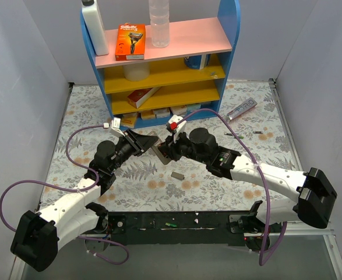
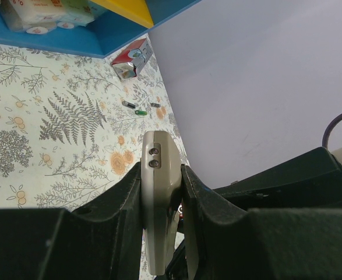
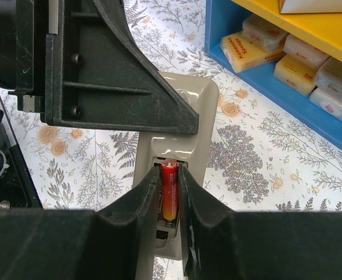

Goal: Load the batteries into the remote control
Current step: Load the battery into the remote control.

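Grey-backed remote control (image 2: pixel 158 221) is clamped edge-on in the left gripper (image 2: pixel 161 175). Right gripper (image 3: pixel 168 172) sits right at the remote's open battery bay, fingers pinched on a red battery (image 3: pixel 169 195) lying lengthwise in the slot. Spare batteries (image 2: pixel 140 111) lie loose on the floral table (image 1: pixel 264 151), well apart from both grippers.

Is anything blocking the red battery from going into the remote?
No, nothing visible. The red battery sits right at the open slot of the remote control, cover already off, with the right gripper around it.
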